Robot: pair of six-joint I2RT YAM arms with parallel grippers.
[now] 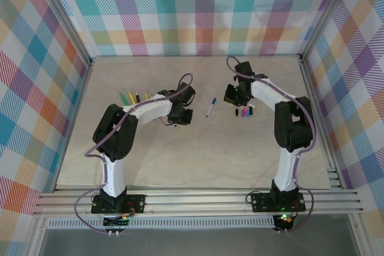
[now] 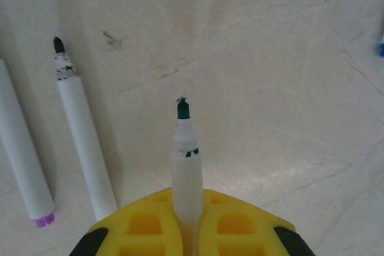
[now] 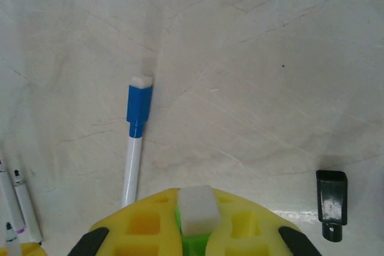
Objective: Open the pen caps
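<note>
Pastel plaid walls [image 1: 198, 10] enclosed a pale marbled table [image 1: 180, 160], with two robot arms reaching in from its near edge. Seen from its wrist camera, the left gripper [image 2: 187, 229] was closed narrowly on a white pen [image 2: 186, 172]. The barrel ran straight ahead between the yellow fingers [image 2: 144, 226], and its dark green tip was bare. Just to the left of that gripper, two more pens lay side by side on the table. The nearer was a black-tipped pen [image 2: 81, 142] with no cap, and beyond it was a purple-ended pen [image 2: 21, 160]. The right gripper [image 3: 195, 229] was clamped on a green cap [image 3: 193, 243] topped by a small white block. Ahead of it and to its left, a blue-capped pen [image 3: 137, 130] lay flat with its cap end pointing away. A loose black cap [image 3: 331, 202] lay on the table off to this gripper's right. From above, the blue-capped pen lay between the two grippers, apart from both. A small cluster of loose caps [image 1: 243, 113] in black, pink and purple sat close beside the right gripper. Green and yellow highlighters [image 1: 133, 96] lay in a row farther out to the left gripper's left.
</note>
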